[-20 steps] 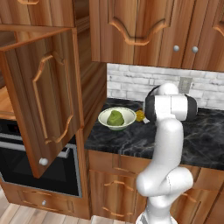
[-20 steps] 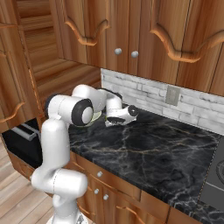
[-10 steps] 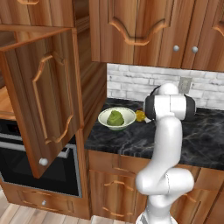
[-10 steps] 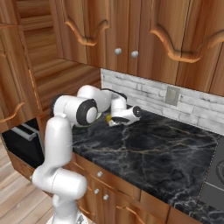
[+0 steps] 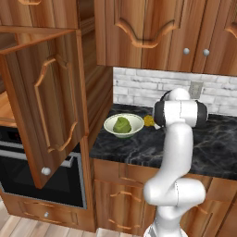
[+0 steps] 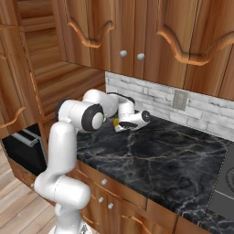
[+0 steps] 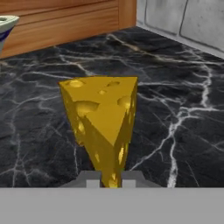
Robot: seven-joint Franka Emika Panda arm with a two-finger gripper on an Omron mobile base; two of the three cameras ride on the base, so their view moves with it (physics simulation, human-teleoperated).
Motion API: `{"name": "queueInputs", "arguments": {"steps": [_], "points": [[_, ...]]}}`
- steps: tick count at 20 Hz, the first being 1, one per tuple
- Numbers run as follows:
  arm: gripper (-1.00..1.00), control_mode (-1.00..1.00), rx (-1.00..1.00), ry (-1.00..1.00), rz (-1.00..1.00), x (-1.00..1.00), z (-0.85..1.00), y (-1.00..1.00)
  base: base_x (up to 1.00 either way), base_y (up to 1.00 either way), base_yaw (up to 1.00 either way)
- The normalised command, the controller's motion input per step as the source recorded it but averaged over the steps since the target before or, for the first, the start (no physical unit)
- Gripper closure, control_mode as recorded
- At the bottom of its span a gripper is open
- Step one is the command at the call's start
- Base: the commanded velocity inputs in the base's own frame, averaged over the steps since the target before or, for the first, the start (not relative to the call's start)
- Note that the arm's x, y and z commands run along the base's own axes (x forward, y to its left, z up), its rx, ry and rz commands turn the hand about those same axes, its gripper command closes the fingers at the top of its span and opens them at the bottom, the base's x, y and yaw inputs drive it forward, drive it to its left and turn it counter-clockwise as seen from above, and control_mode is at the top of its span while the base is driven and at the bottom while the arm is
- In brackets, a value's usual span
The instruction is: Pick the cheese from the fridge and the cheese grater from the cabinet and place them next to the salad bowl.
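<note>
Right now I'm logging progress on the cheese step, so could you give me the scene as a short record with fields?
cheese: yellow holed wedge, between the fingertips, low over the counter
gripper: shut on the wedge
counter: black marble top
salad bowl: shallow white bowl with a green leafy lump, on the counter's left end
cabinet: reddish wood door with arched panel, swung open

Even flat rendered light, no glare; soft low-res blur, faint shadows on counter (image 6: 173, 160).
</note>
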Motion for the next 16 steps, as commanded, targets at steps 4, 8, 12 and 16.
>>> {"name": "queueInputs", "arguments": {"steps": [4, 8, 12, 16], "points": [[-1.0, -1.0, 0.0, 0.0, 0.0, 0.0, 0.0, 0.0, 0.0, 0.0, 0.0], [-1.0, -1.0, 0.0, 0.0, 0.0, -0.04, 0.0, 0.02, 0.0, 0.0, 0.0], [-1.0, -1.0, 0.0, 0.0, 0.01, -0.3, 0.0, 0.03, 0.0, 0.0, 0.0], [-1.0, -1.0, 0.0, -0.03, 0.0, -0.64, 0.3, 0.0, 0.0, 0.0, 0.0]]}}
